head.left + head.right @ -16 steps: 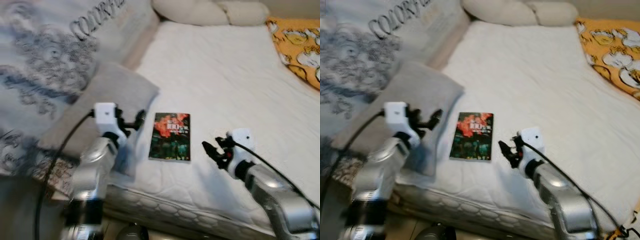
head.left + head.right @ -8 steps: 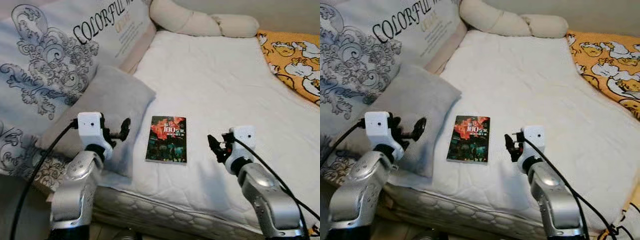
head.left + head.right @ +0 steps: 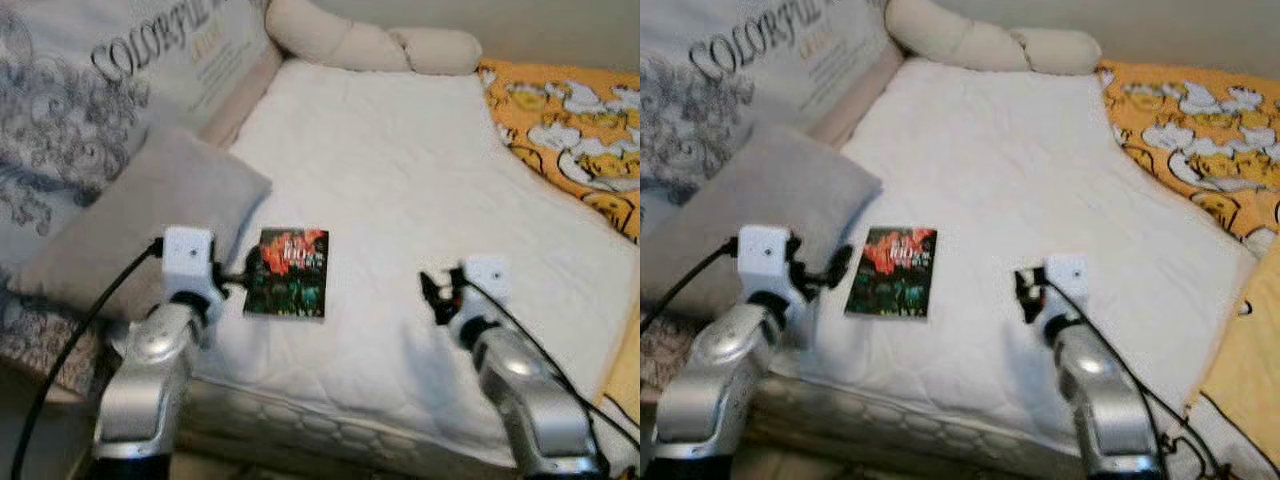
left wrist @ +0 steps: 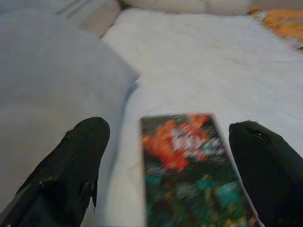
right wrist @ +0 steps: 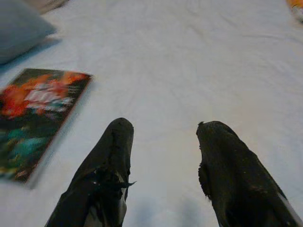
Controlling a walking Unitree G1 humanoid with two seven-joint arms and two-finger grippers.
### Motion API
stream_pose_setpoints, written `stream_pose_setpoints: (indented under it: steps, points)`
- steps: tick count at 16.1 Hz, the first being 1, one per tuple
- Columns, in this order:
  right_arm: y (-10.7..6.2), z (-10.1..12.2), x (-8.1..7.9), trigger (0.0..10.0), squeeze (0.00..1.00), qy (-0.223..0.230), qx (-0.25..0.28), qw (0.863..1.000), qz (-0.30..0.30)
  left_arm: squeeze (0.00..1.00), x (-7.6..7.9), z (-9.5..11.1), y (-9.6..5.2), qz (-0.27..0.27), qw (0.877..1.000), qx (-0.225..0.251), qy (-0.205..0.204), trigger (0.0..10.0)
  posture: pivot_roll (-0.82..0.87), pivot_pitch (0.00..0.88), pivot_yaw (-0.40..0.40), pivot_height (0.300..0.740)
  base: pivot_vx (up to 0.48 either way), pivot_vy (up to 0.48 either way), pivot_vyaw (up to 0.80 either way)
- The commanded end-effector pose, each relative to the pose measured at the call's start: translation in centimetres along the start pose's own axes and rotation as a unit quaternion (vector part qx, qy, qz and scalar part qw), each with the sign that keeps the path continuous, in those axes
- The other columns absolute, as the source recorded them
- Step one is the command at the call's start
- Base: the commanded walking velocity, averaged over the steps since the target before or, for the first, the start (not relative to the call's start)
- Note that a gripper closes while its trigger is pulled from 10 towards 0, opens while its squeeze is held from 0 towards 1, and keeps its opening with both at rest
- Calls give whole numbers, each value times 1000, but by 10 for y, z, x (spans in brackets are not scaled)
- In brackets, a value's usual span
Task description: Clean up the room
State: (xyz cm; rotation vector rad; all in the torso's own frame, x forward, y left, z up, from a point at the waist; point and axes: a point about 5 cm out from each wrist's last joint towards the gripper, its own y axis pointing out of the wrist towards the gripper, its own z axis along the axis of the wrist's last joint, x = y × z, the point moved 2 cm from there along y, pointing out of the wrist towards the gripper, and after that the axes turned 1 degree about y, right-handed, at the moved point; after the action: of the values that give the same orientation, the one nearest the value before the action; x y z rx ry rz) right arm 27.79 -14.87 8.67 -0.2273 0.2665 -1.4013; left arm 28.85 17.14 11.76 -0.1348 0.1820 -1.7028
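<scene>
Book (image 3: 286, 273) lies flat on white mattress (image 3: 400, 200), cover up: dark ground, red-orange burst at the top, green-teal tones lower, white lettering too blurred to read. It sits near the mattress's near edge, left of centre, just right of a grey pillow (image 3: 140, 220) whose corner comes close to the book's far left corner without touching it. Left gripper (image 3: 243, 274) hovers at the book's left edge, fingers spread wide; in the wrist view the book (image 4: 189, 165) lies between the two black fingers (image 4: 71, 161). Right gripper (image 3: 432, 292) hangs over bare sheet well right of the book, fingers parted and grasping nothing. Open white sheet runs right and far of the book. Far end: cream bolster (image 3: 370, 45). Far right: orange patterned blanket (image 3: 560, 130). Left: large printed cushion (image 3: 90, 90) behind the pillow.
</scene>
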Motion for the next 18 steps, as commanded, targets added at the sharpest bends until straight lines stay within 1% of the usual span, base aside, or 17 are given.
stream_pose_setpoints:
  steps: [1, 3, 4, 5, 7, 14, 15, 18]
  points:
    - [-1, 1, 4, 10000, 0, -12, 4, 1000, -9, 31, 2, 3, 2, 0, 1000, 4, 5, 10000, -8, 0, 4, 740, 0, -390, 0]
    - [0, 1, 2, 10000, 0, -12, 5, 1000, -7, 31, 2, 4, 3, 0, 1000, 6, 9, 10000, -8, 0, 2, 740, 0, -390, 0]
    - [1, 0, 1, 10000, 0, -11, 2, 1000, -6, 31, 3, 4, 3, -2, 1000, 6, 5, 10000, -8, 0, 1, 740, 0, 0, 0]
    - [2, -1, 0, 10000, 0, -14, -3, 1000, -5, 35, 3, 1, 5, -3, 1000, -8, -4, 10000, -9, 0, 0, 740, 0, 0, 0]
    - [3, -2, -1, 10000, 0, -5, -6, 1000, -5, 35, 2, 2, 7, -2, 1000, -3, 19, 10000, -10, 0, -2, 740, 0, 480, -800]
    - [2, -3, 2, 10000, 0, 4, -2, 1000, -17, 39, -1, 6, 12, -1, 1000, 5, 27, 10000, -14, 0, 3, 740, 0, 480, -800]
    - [2, -4, 3, 10000, 0, 8, -3, 1000, -19, 55, -1, 8, 13, 3, 999, 9, 36, 10000, -14, 0, 4, 740, 0, 0, -800]
    - [2, -4, 3, 10000, 0, 14, -2, 1000, -21, 67, 1, 11, 14, -3, 999, 15, 44, 10000, -15, 0, 7, 740, 0, -480, -800]
